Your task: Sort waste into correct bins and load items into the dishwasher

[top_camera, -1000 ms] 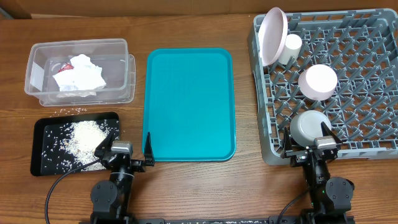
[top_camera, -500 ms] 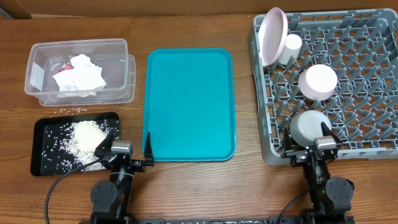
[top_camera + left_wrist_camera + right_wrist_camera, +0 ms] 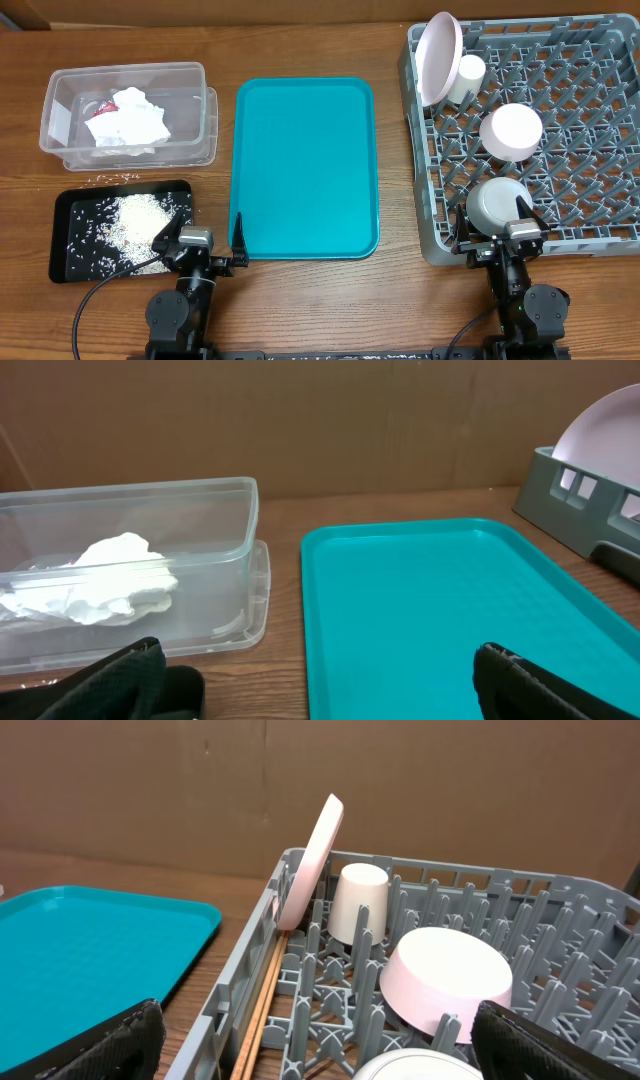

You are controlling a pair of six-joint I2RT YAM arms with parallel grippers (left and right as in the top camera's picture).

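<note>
Crumpled napkins (image 3: 127, 124) and a red wrapper scrap (image 3: 103, 108) lie in the clear tub (image 3: 209, 112). Rice (image 3: 135, 220) is heaped in the black tray (image 3: 72, 216), with a few grains (image 3: 115, 178) on the table above it. In the grey rack (image 3: 590, 130) a plate (image 3: 440, 58) stands on edge beside a cup (image 3: 465, 78), a pinkish bowl (image 3: 510, 132) and a grey bowl (image 3: 497, 203). My left gripper (image 3: 200, 234) rests open at the front edge between the black tray and the teal tray. Raised over the rack's front corner, my right gripper (image 3: 502, 228) is open and empty.
The teal tray (image 3: 305, 165) lies bare mid-table. The left wrist view shows the tub (image 3: 130, 560), a napkin (image 3: 95, 580) and the teal tray (image 3: 450, 610). The right wrist view shows the rack wall (image 3: 240, 990), plate (image 3: 312, 860), cup (image 3: 358, 902) and pinkish bowl (image 3: 445, 982).
</note>
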